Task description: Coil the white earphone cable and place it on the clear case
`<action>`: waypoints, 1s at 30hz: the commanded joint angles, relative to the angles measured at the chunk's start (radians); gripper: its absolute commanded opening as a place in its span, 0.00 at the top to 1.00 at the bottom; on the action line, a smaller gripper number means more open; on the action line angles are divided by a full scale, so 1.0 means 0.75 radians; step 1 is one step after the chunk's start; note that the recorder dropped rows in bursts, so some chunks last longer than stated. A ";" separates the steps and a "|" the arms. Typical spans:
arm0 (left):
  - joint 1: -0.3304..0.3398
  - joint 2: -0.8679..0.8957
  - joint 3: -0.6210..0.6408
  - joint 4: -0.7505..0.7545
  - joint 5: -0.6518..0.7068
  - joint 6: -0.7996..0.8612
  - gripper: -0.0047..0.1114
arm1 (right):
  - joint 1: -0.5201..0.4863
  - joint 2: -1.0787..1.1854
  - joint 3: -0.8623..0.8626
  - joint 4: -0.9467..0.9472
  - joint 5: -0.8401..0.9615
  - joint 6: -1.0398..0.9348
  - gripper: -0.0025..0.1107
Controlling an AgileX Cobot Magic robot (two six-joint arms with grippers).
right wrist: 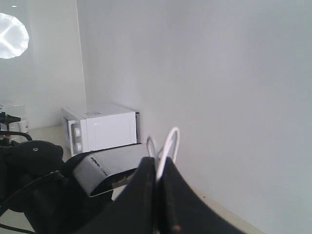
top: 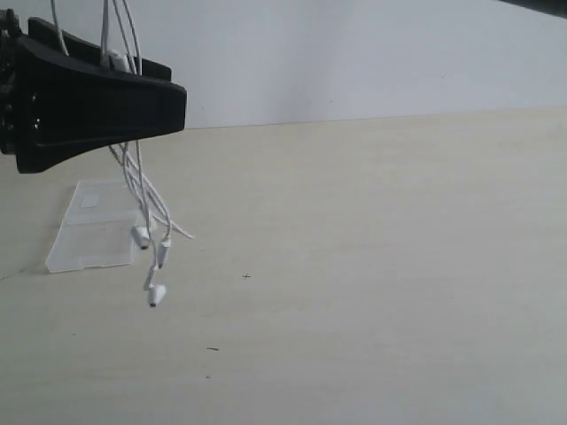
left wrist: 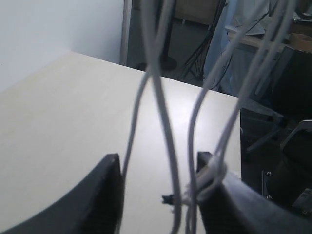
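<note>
My right fingers [right wrist: 146, 191] pinch tight on the white earphone cable [right wrist: 166, 148]; my left fingers [left wrist: 97, 195] stand apart (strands hang between them).

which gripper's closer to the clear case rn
Left. The left gripper hangs above the clear case; the right gripper is outside the exterior view, pinching a loop of the white earphone cable.

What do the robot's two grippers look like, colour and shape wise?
Both are matte black, with no markings, labels or sleeves showing. The left gripper has two broad fingers that taper to blunt tips; in the exterior view it looks like a chunky black wedge. The right gripper has smooth, slimmer ones narrowing to thin tips.
</note>
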 commanded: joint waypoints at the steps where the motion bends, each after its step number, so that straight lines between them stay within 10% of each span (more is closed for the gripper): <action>1: -0.003 0.003 0.005 -0.032 0.015 0.008 0.71 | 0.002 -0.001 -0.010 -0.006 -0.021 0.001 0.98; 9: -0.003 0.003 0.005 -0.029 0.004 0.008 0.96 | 0.002 -0.001 -0.010 -0.006 -0.021 0.001 0.98; 30: -0.003 -0.078 0.005 0.080 -0.077 -0.018 0.96 | -0.055 -0.043 -0.010 0.031 0.108 -0.014 0.98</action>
